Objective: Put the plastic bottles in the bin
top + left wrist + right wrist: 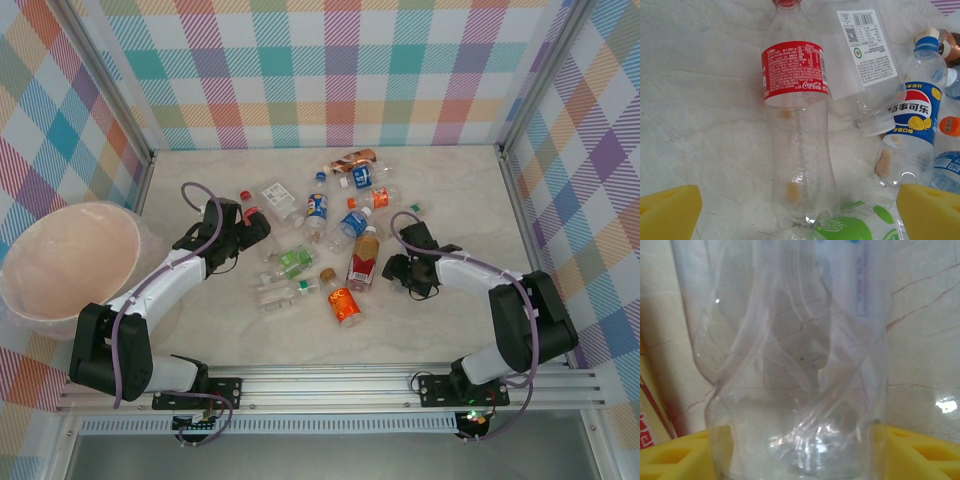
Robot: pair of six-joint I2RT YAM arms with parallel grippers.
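Several plastic bottles lie scattered mid-table, among them a blue-label one (316,210), an orange one (344,306) and a red-label one with a pale cap (365,262). The bin (70,260) stands at the left edge. My left gripper (243,228) is open, its yellow pads (670,212) wide on either side of the base of a clear red-label cola bottle (795,75). My right gripper (398,270) has its yellow pads (925,452) pressed on both sides of a crumpled clear bottle (800,365) lying on the table.
In the left wrist view a blue-label bottle (912,125), a clear white-label bottle (862,60) and a green-label bottle (850,227) crowd the cola bottle's right side. Checked walls enclose the table on three sides. A metal rail (330,385) runs along the near edge.
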